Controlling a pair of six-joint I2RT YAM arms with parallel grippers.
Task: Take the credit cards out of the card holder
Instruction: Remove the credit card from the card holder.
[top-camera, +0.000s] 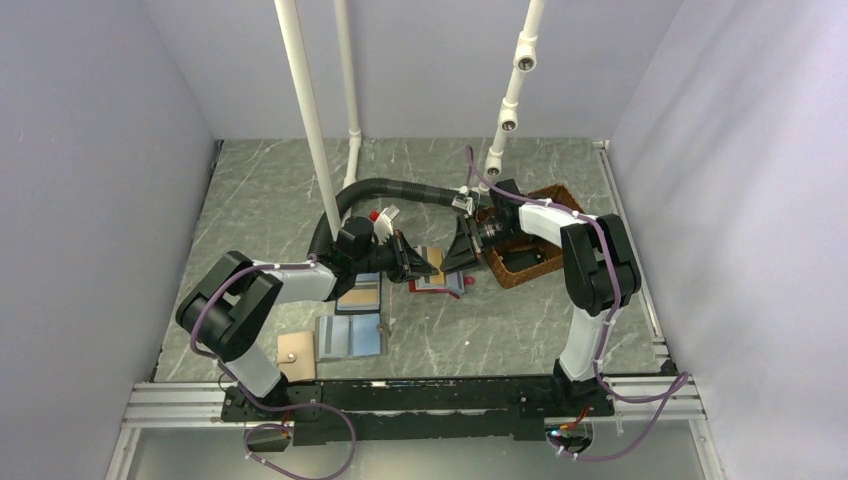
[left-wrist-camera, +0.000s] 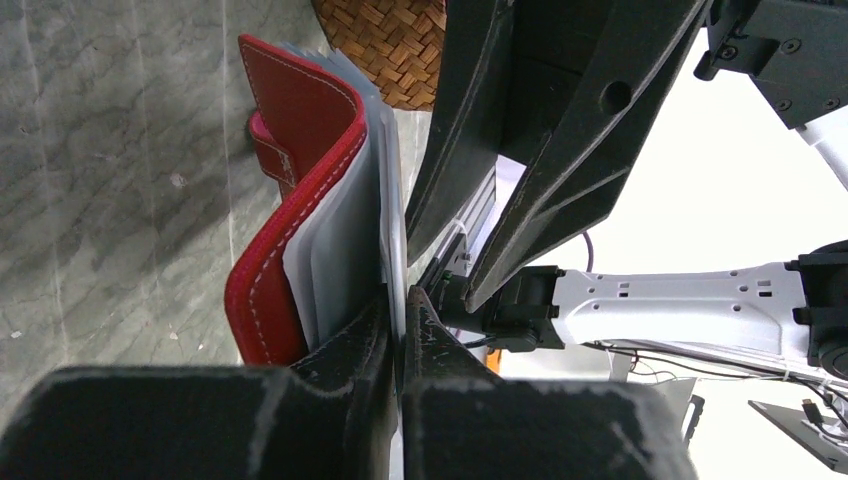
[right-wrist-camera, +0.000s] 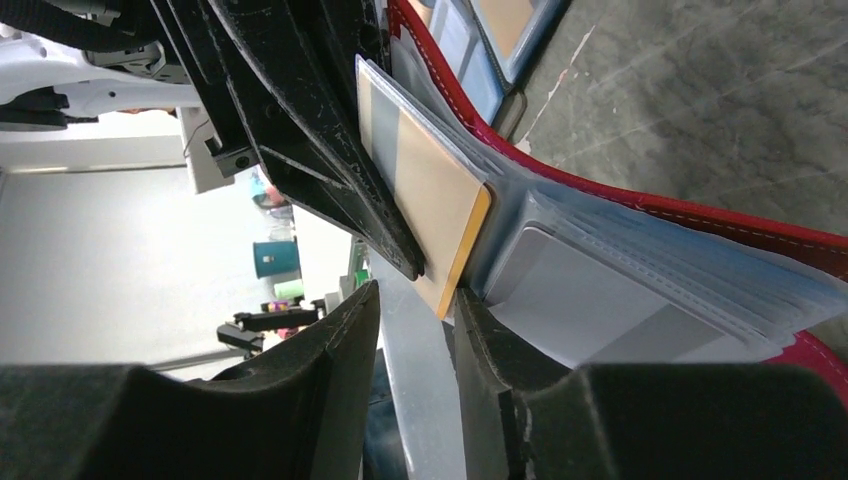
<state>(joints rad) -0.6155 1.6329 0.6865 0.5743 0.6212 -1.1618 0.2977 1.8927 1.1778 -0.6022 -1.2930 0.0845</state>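
The card holder, a red bifold wallet, is held up off the table between my two grippers. My left gripper is shut on one of its clear inner sleeves; the red cover curves away to the left. In the right wrist view a tan-orange credit card sits in that sleeve, with the left fingers pinching it from the left. My right gripper is open, and the card's lower corner is at the mouth of its jaws. Grey cards show in the other sleeves.
A brown woven basket stands just right of the right gripper. A dark-framed blue wallet with a tan panel, a pale blue bifold and a closed tan card holder lie on the marble table left of centre. White poles stand behind.
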